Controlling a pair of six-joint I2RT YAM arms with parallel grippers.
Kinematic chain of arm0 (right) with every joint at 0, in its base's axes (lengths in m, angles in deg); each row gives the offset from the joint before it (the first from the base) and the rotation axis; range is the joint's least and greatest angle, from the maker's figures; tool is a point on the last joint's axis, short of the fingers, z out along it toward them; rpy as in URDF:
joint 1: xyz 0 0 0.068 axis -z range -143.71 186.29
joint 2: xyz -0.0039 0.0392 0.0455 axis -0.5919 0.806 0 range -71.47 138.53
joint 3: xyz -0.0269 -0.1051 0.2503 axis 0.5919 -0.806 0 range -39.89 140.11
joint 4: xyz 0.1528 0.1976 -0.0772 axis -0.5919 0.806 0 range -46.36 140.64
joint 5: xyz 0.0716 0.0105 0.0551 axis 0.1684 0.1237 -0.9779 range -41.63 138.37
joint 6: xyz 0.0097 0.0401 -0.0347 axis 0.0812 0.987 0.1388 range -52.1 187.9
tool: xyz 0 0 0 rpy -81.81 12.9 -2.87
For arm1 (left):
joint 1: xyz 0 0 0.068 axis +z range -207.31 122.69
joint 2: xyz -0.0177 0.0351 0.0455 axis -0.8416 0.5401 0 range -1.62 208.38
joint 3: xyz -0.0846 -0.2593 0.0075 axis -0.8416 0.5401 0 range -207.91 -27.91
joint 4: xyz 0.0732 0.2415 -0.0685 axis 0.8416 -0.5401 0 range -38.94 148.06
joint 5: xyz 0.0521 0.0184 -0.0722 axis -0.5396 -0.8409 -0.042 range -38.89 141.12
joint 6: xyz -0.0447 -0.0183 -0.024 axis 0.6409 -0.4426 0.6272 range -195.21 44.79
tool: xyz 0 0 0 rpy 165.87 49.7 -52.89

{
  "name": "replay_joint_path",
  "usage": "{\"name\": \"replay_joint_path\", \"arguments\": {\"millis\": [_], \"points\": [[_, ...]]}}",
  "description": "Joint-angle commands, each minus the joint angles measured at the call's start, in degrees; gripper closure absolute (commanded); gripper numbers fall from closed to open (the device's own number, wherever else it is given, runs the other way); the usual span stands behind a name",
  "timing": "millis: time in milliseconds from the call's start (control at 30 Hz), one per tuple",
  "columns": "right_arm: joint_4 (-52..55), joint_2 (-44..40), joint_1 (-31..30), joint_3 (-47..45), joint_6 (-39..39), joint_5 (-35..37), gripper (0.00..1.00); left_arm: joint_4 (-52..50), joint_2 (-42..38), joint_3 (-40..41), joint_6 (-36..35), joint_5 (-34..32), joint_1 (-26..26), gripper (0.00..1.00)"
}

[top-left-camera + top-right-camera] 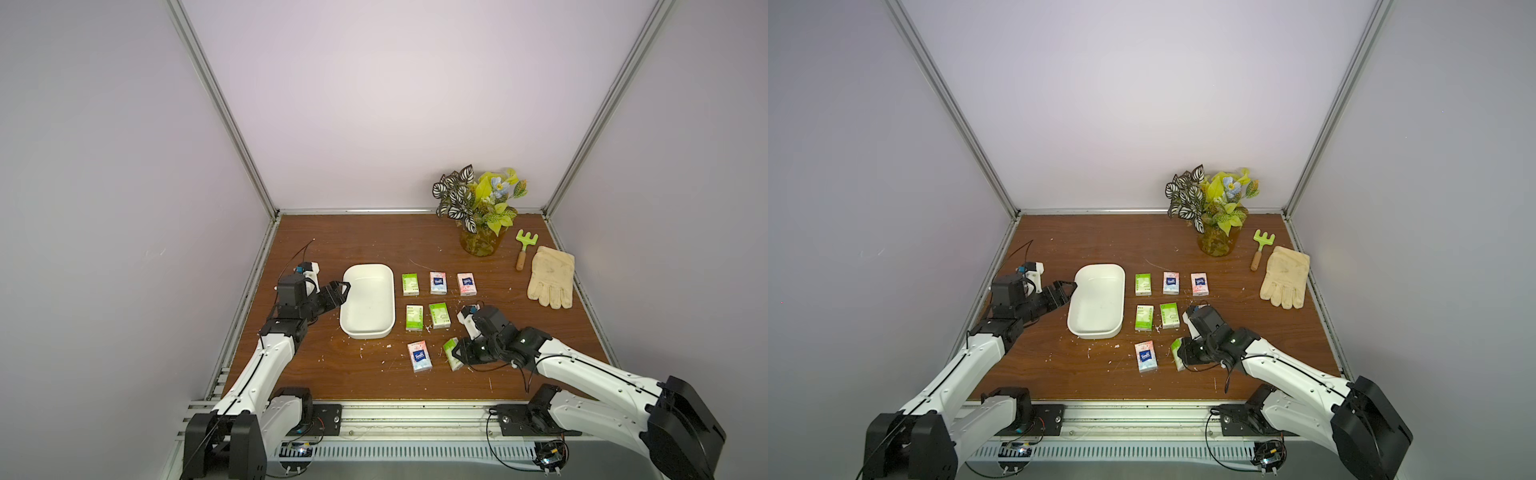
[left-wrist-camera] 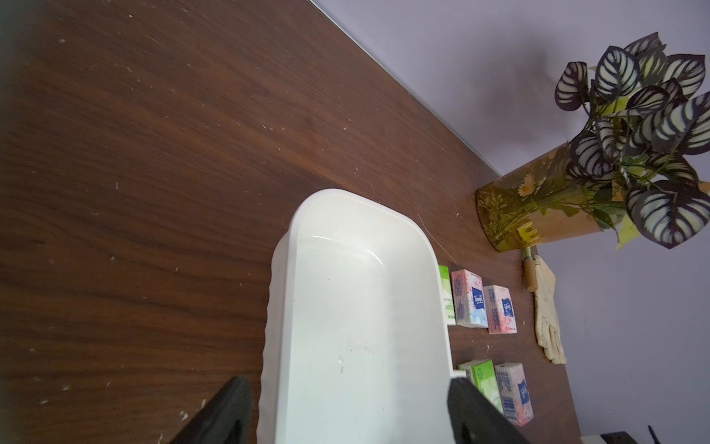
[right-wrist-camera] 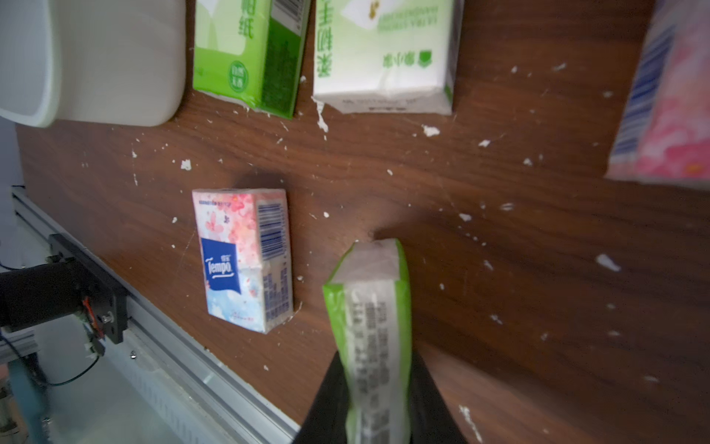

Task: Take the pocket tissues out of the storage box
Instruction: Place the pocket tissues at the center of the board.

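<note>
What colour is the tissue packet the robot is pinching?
The packet is green and white, best seen in the right wrist view.

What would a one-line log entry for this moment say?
storage box: empty | left gripper: open, at box | right gripper: shut on green packet, beside pink packet | other packets: laid out on table

Eight pocket tissues total: four green-and-white packets, four pink-and-blue packets (three in both top views, fourth pink packet only in wrist views), plus one storage box, one amber vase, one green rake, one glove.
</note>
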Motion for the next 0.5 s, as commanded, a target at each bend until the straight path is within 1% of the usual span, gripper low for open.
{"name": "replay_joint_path", "arguments": {"millis": [0,200,333,467], "points": [[-8.88,-1.48,0.54,-1.45,2.92,-6.03,0.77,0.47,-1.23,0.27,0.25,-0.66,0.55,0.20],[-14.65,-1.29,1.35,-4.30,5.88,-9.39,0.76,-0.12,-1.78,0.23,0.16,-0.90,0.60,0.19],[-14.43,-0.41,1.81,-5.00,7.00,-8.91,0.76,-0.54,-1.82,0.02,-0.03,-1.03,0.53,0.19],[-13.88,-0.54,2.86,-5.89,8.06,-7.00,0.72,-0.58,-1.72,-0.20,-0.13,-0.95,0.55,0.19]]}}
